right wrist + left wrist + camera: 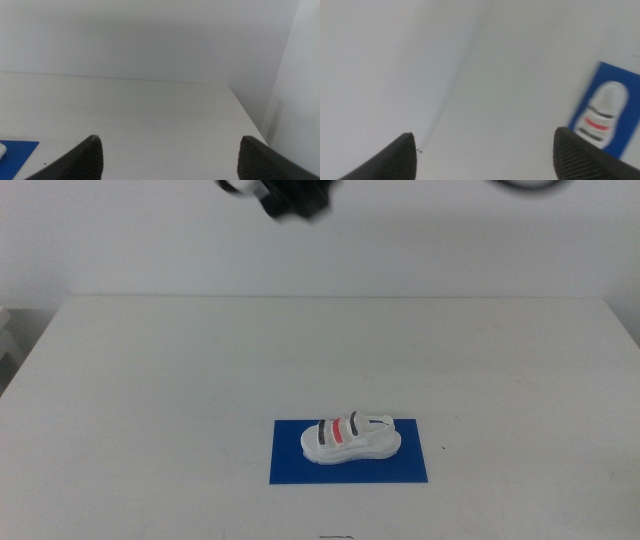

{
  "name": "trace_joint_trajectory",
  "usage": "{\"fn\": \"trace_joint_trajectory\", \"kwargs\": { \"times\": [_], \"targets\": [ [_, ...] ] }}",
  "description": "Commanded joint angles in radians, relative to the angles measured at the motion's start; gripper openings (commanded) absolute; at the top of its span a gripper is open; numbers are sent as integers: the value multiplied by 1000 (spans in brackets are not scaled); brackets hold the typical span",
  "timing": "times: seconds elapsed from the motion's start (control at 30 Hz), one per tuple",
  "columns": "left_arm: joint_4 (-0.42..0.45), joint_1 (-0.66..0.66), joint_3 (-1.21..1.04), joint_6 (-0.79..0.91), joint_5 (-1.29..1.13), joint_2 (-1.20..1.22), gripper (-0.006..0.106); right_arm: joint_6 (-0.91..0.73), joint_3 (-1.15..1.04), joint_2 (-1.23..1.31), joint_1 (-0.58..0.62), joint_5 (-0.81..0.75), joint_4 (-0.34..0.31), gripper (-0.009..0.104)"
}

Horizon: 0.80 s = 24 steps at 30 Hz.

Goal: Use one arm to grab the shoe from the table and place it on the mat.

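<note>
The small white chunky-soled shoe point(351, 438) with two black straps and one red strap lay flat on the thin dark blue rectangular mat point(290, 465), inside its edges, near the front of the large plain white bench point(150, 380). The left gripper point(485, 155) was high above the bench, its dark jaws spread wide with nothing between them, and its wrist view took in the shoe and mat well off to one side. A blurred dark gripper body point(290, 198) showed at the upper edge of the middle view. The right gripper point(170, 157) hung over another part of the bench, jaws likewise wide apart and empty, with only a corner of the mat in its view. Judged from this layout, the placing step looked done; what remained called only for the arms to stay clear of the shoe.
</note>
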<state>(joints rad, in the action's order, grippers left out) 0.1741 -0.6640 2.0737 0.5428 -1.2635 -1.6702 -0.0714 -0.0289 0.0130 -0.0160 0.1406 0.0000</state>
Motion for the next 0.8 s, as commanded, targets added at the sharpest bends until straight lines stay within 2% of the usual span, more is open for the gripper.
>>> {"fn": "trace_joint_trajectory", "kwargs": {
  "times": [0.0,0.13,0.33,0.53,0.6,0.77],
  "targets": [
    [85,2,14,-68,-48,121,94,-5,19,19,2,-76,-9,94],
    [155,48,-67,-203,-33,241,94,-5,19,19,2,-76,-9,94],
    [124,260,-359,-412,67,466,94,-5,19,19,2,-76,-9,94],
    [-9,526,-772,-460,307,722,94,-5,19,19,2,-76,-9,94],
    [-80,602,-915,-459,406,820,94,-5,19,19,2,-76,-9,94],
    [-203,700,-1179,-458,583,1040,94,-5,19,19,2,-76,-9,94]
  ]
}}
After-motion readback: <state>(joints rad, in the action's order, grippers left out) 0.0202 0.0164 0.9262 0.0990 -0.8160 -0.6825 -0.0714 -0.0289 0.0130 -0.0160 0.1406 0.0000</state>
